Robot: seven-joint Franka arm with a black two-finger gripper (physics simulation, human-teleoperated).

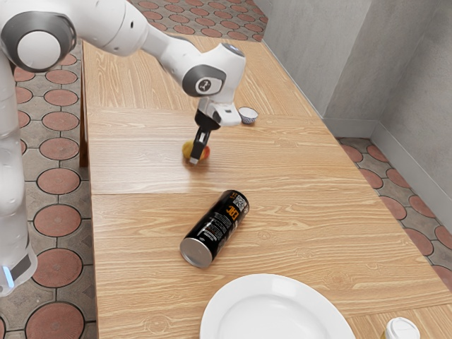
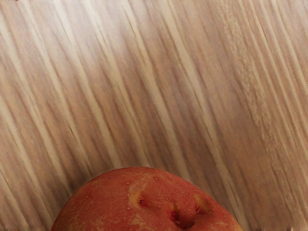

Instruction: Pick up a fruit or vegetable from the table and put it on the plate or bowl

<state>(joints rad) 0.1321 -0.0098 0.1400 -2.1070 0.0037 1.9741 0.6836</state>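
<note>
My black gripper [image 1: 195, 155] is down over the red-and-yellow round fruit [image 1: 205, 152] on the wooden counter's [image 1: 304, 183] far half; whether it is pinching, I cannot tell.

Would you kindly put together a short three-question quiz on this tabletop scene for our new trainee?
1. True or false: the black can stands upright on the table.
2. Fill in: in the exterior view, the ____ lies between the red-yellow fruit and the white plate.
3. The gripper is down at which thing? A) the can B) the fruit C) the plate

Key: 1 false, it lies on its side; 2 can; 3 B.
</note>
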